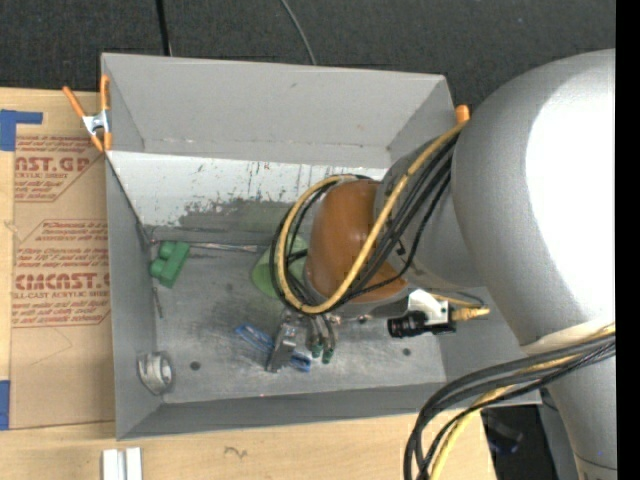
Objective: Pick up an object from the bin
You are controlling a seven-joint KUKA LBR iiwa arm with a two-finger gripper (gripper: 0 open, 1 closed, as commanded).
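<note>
Lower centre of bin (250, 118): hand (303, 350), clip-like piece (255, 340) just left of it. Against left wall: block (168, 263). In lower-left corner: round cap (153, 370).

Arm pose as I see it from the operator's station. My pincer (303, 346) points downward at the low end of the arm. Directly above the pincer sits the rounded orange wrist cover (345, 233), tilted slightly to the pincer's right. Yellow and black cables (287, 243) loop around the cover on both sides and meet just above the pincer. Right of the pincer, a small black-and-white fitting (420, 316) with a brass tip projects sideways from the wrist. Further right and above the pincer, the broad silver-grey arm link (545, 208) enters, with more cables trailing below it.
</note>
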